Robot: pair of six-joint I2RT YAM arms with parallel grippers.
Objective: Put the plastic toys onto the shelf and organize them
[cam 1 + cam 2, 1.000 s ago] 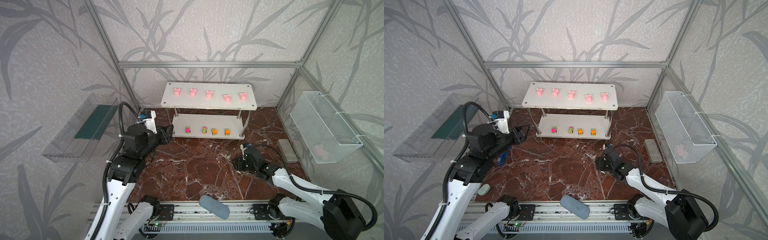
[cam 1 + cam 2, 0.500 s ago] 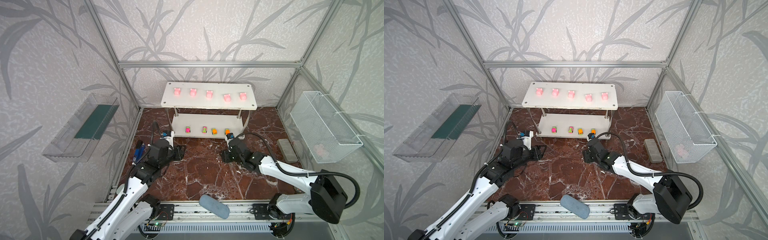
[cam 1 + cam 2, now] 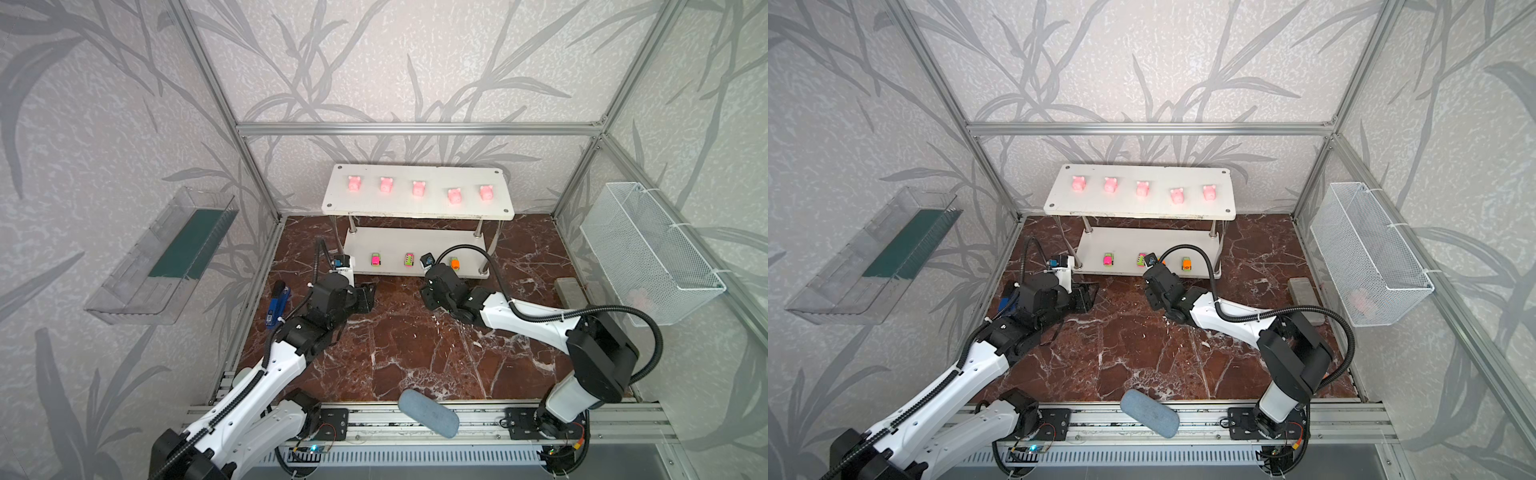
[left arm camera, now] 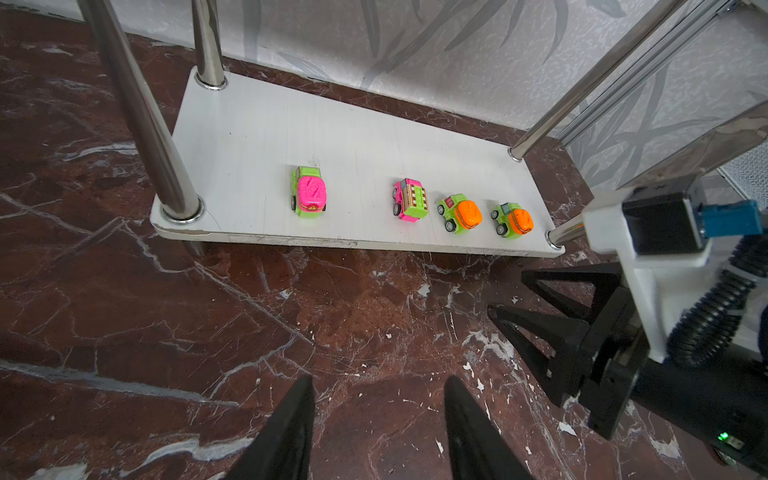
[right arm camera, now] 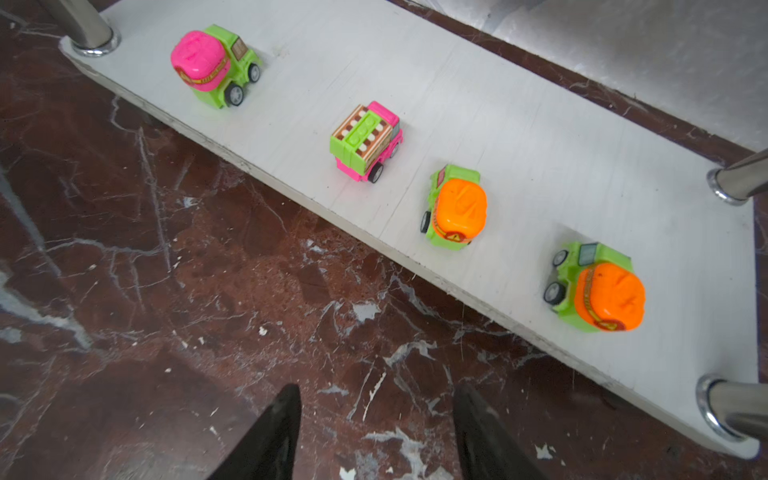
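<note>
Four toy cars [image 4: 308,192] stand between chrome posts [image 4: 141,112], blue stapler [image 3: 277,304] well apart.

Fixtures and loose items, non-toy.
Clear plastic wall tray [image 3: 124,291] with dark green liner, left wall; white wire mesh basket [image 3: 648,249], right wall, indistinct pale-pink item inside; blue stapler [image 3: 277,303] on red-brown marble floor [image 3: 415,345] by left wall; grey oblong block [image 3: 568,291] by right wall; grey-blue pouch [image 3: 428,413] at front edge, overlapping aluminium rail [image 3: 623,419].
</note>
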